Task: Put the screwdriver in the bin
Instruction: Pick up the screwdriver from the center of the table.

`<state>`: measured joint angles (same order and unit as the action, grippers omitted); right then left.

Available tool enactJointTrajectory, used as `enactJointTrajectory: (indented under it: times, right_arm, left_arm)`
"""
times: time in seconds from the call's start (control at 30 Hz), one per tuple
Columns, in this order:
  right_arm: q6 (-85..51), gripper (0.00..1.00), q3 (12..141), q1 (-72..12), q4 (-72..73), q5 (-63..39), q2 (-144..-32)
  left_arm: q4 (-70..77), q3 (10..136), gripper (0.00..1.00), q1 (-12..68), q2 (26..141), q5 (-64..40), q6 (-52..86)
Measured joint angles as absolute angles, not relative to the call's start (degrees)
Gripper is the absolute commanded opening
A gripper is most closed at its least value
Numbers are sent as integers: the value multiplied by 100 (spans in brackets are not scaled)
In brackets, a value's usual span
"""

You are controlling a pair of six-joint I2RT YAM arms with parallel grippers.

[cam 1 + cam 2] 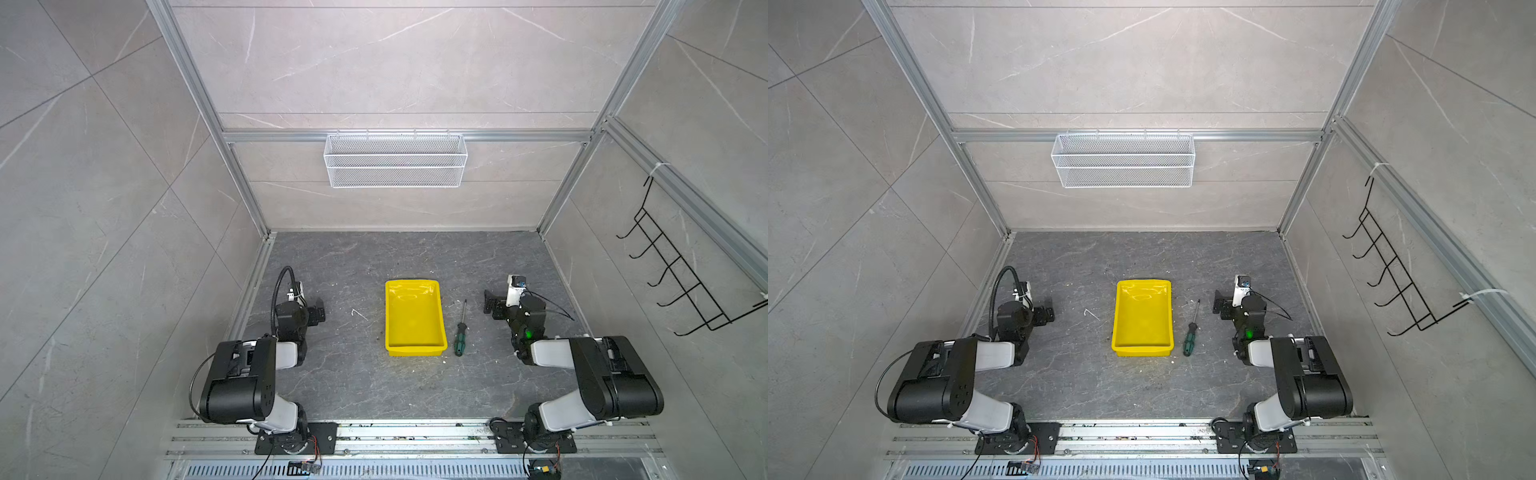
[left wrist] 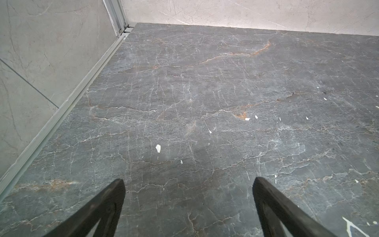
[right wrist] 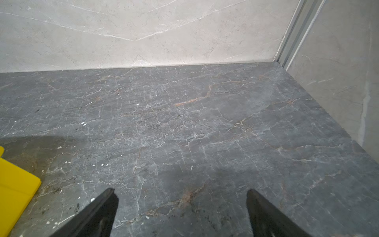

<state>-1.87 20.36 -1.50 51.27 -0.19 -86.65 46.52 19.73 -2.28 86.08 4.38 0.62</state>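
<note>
- The table of dark stone fills both wrist views;
- the bin sits mid-table, empty; my right wrist view shows only one yellow corner, cut off;
- left gripper and right gripper: jaws spread wide, holding nothing; I see only the finger ends;
- the screwdriver lies on the table just beside the bin, on the right arm's side; its tip is too fine to read.

Both arms sit folded low, the left pincer and right pincer spread wide, empty.
</note>
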Motion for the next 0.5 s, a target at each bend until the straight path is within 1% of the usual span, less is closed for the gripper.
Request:
enactJointTrajectory:
  times: [0.5]
  right_arm:
    - [-187, 100, 2036, -150, 5127, -19, -8665]
  left_arm:
    - [4880, 1824, 100, -148, 8606, 563, 16]
